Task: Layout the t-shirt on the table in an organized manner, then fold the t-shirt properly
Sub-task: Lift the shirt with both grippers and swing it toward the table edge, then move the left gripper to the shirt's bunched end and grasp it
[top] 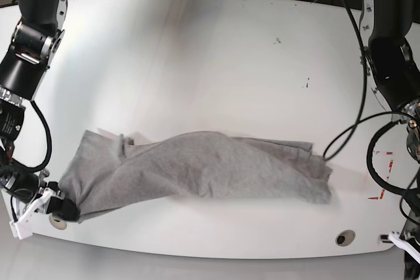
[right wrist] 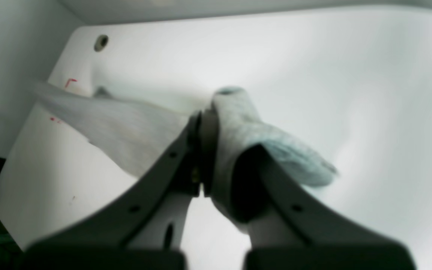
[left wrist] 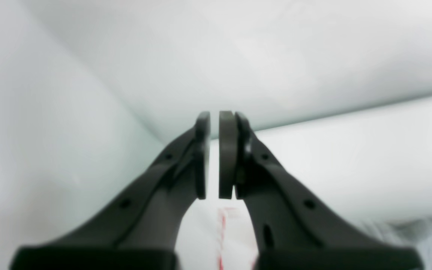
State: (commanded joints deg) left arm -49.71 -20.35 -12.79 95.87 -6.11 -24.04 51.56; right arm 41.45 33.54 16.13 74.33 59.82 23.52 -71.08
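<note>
The shirt lies bunched in a long twisted band across the near part of the bench, running from the near-left corner to just short of the red mark on the right. The right hand is clenched on a fold of the shirt's cloth at that near-left corner, close to the bench edge and a grommet. The left hand grasps nothing — its pads are almost together with a thin gap, over bare bench beside the red mark.

The layout looks far from done. Risks, as I judge them: pulling with only one corner held would drag the whole band rather than spread it; the pinch holds a thick wad, so layers may slip out unevenly; and a tug toward the near-left edge could slide cloth off the bench.
</note>
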